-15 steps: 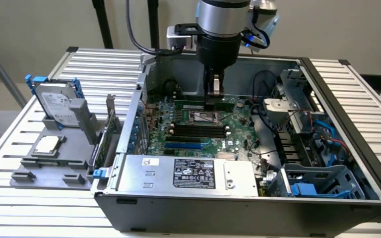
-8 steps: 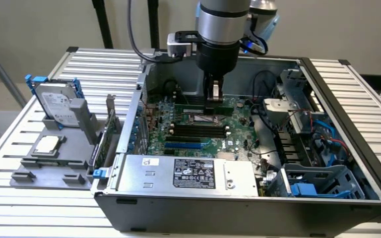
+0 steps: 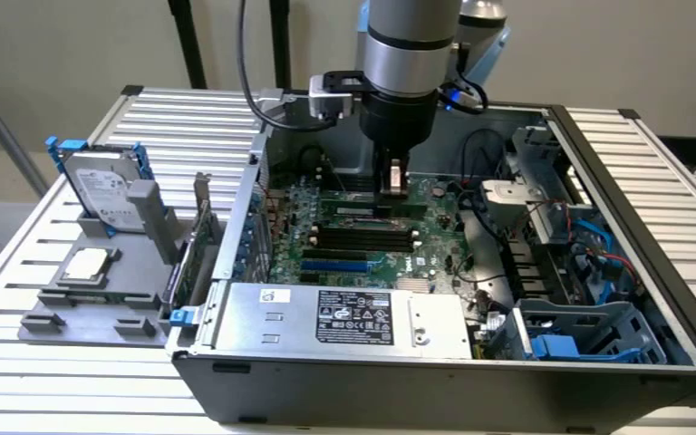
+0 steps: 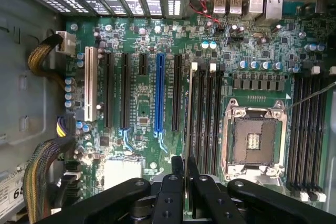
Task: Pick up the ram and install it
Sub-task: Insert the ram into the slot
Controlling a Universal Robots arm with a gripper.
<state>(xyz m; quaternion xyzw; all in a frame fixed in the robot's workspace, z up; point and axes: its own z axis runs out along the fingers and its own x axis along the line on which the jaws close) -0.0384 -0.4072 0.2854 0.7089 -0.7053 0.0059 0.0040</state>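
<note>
Gripper (image 4: 185, 169): hangs inside the open computer case (image 3: 638, 163), straight above the motherboard (image 4: 142, 103), wrist pointing down.
Fingers (image 4: 173, 182): drawn nearly together, pinching the ram by its flat faces.
Ram (image 4: 185, 129): held on edge between the fingers, so the wrist view sees it as a thin vertical sliver; in the exterior view it hangs below the gripper (image 3: 393, 177).
Why held so: judged, edge-down carriage lines the stick's length with the memory slots (image 4: 206, 114).
Ram against the motherboard: it lies along the slot bank just beside the empty CPU socket (image 4: 253, 142), on the side toward the blue expansion slot (image 4: 159, 92).
Seating: I cannot tell whether its lower edge touches a slot.
Outside the case: a hard drive (image 3: 97, 192) stands in a grey holder (image 3: 82, 317), well apart from the motherboard.
</note>
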